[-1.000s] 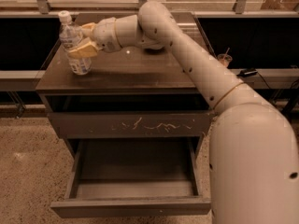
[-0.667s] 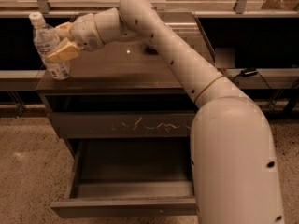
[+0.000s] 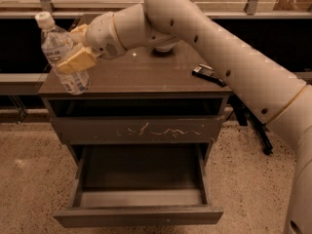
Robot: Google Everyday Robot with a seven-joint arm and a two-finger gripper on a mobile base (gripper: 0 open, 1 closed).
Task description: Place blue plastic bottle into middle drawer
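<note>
The blue plastic bottle [image 3: 73, 82] is clear, with a white cap and a pale label. It is held tilted, cap to the upper left, over the front left corner of the cabinet top [image 3: 146, 72]. My gripper [image 3: 68, 48] is shut on the bottle's middle, with one tan finger [image 3: 78, 58] across its front. The middle drawer [image 3: 139, 214] has a plain front and is pulled out at the bottom of the cabinet. Its inside shows empty. It lies below and to the right of the bottle.
A drawer front with pale scratches [image 3: 146, 129] is shut above the open drawer, with a dark open slot [image 3: 136, 107] above it. A small black object [image 3: 208, 75] lies on the top at the right. My arm [image 3: 229, 57] crosses from the right. The floor is speckled.
The gripper with the bottle swung left toward the cabinet's left edge, then came back slightly right and higher. The bottle is now more tilted. The drawers have not moved.
</note>
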